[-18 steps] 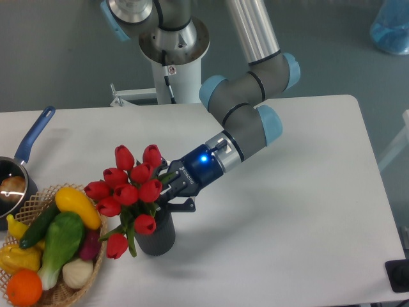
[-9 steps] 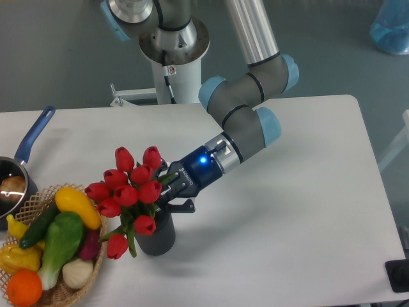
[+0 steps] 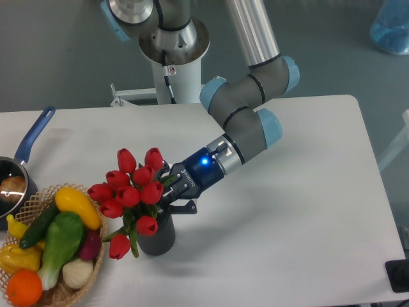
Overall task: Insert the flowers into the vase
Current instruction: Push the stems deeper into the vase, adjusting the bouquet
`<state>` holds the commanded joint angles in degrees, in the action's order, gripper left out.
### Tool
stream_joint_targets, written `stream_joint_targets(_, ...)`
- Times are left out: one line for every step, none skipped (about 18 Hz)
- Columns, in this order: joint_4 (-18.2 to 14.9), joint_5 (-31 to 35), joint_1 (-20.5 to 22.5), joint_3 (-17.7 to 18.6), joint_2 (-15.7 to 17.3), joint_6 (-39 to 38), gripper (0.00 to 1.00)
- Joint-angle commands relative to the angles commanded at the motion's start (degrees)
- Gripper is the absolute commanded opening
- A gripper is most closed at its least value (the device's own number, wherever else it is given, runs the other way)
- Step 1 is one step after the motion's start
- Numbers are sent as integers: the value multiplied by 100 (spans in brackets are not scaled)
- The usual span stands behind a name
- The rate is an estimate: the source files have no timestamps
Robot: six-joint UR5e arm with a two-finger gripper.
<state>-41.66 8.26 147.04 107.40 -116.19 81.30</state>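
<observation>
Tulips standing in the vase, claw at their stems.

The flowers (image 3: 135, 192) sit with their stems down in the dark vase (image 3: 158, 235), which stands on the table (image 3: 300, 192) just beside the basket (image 3: 96, 268) of vegetables. The gripper (image 3: 167, 194) is closed on the stems just above the vase mouth. Since half a second ago the bunch and the arm (image 3: 246, 121) have shifted very slightly to the right; the vase has not moved.
</observation>
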Motion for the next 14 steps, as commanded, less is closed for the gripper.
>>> stream_joint_targets(0, 0, 0, 0, 0, 0, 19)
stream_joint_targets(0, 9, 0, 0, -9, 0, 20)
stream_joint_targets(0, 26, 0, -9, -17, 9, 20)
stream_joint_targets(0, 26, 0, 0, -26, 0, 20)
stream_joint_targets(0, 26, 0, -9, -18, 0, 20)
stream_joint_targets(0, 26, 0, 0, -18, 0, 20)
stream_joint_targets(0, 26, 0, 0, -26, 9, 20)
stream_joint_targets(0, 26, 26, 0, -26, 9, 20)
stream_joint_targets(0, 26, 61, 9, -26, 17, 20)
stream_joint_targets(0, 26, 62, 9, -26, 18, 20)
stream_joint_targets(0, 26, 62, 9, -26, 26, 20)
stream_joint_targets(0, 26, 62, 9, -35, 26, 20)
stream_joint_targets(0, 26, 70, 9, -44, 35, 20)
stream_joint_targets(0, 26, 70, 9, -44, 44, 22)
